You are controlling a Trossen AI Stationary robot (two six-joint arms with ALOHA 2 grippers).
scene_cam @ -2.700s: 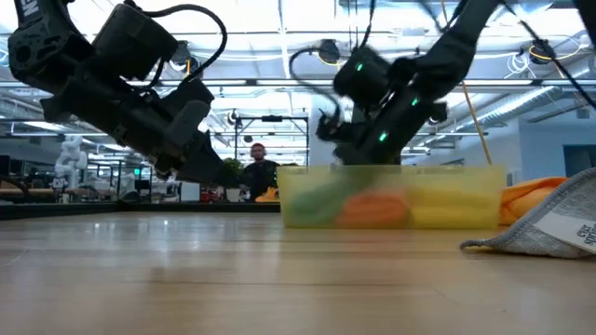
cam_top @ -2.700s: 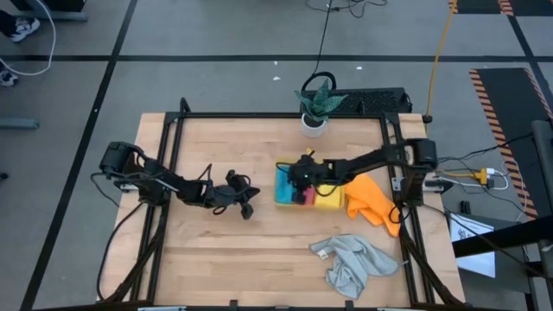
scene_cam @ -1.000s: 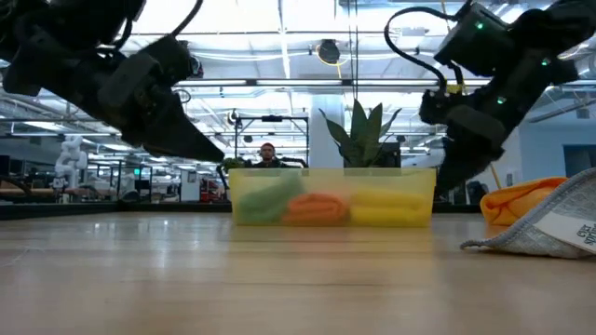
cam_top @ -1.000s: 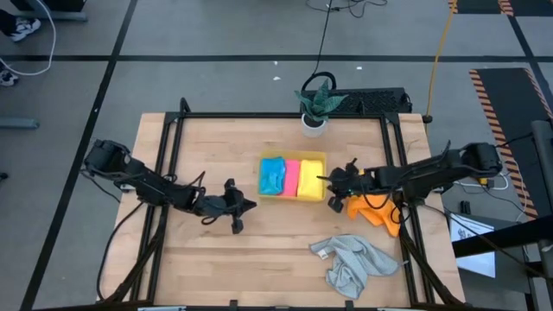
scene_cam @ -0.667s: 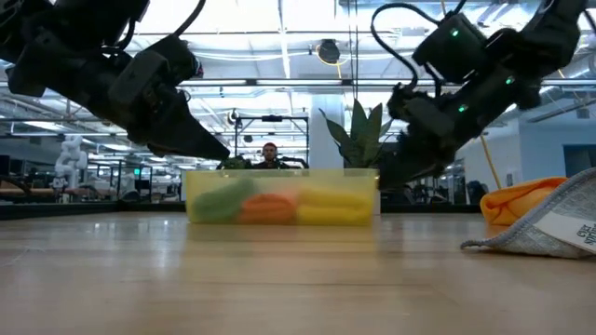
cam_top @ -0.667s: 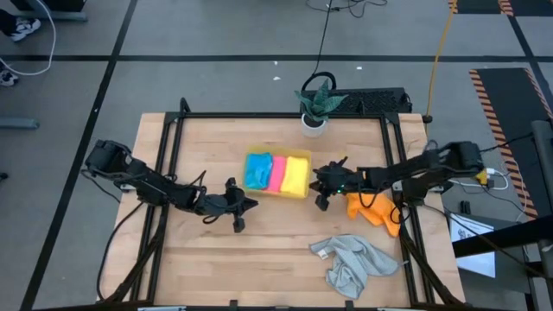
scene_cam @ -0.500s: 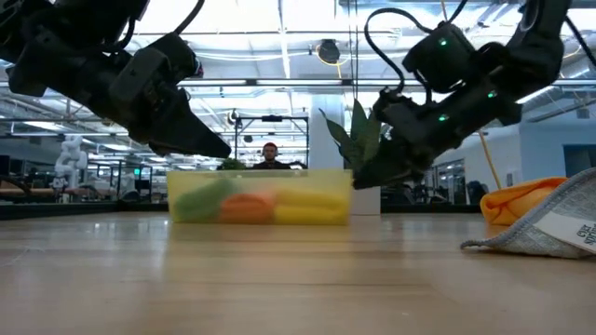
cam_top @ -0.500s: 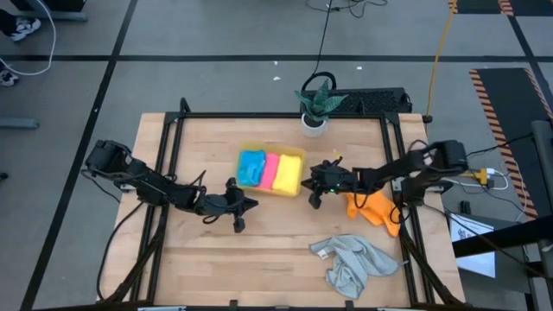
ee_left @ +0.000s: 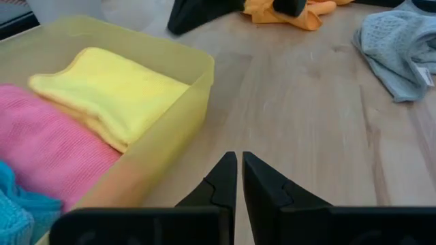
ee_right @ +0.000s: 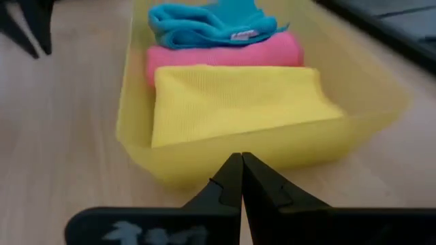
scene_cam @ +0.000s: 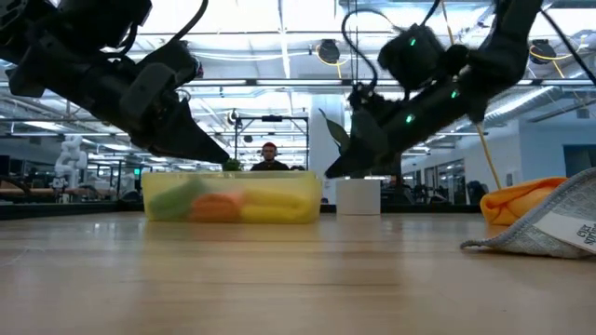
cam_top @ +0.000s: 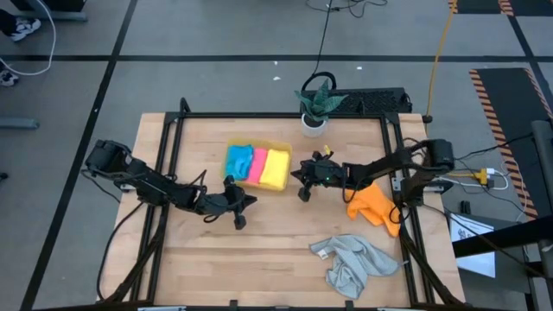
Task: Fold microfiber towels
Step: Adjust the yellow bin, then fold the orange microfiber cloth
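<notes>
While three folded towels, blue (cam_top: 239,160), pink (cam_top: 257,166) and yellow (cam_top: 275,169), lie side by side in the tray (cam_top: 257,146), orange (cam_top: 373,204) and grey (cam_top: 352,261) lie crumpled and unfolded on the table (cam_top: 207,259). They look soft and light, likely to sag, so a corner or hem seems best to pinch. Right gripper (cam_top: 302,183), fingers pressed together and empty, sits just beside the tray; left gripper (cam_top: 238,210), fingers nearly together and empty, waits nearby. Bare wood, a potted plant (cam_top: 314,105), a workshop beyond.
</notes>
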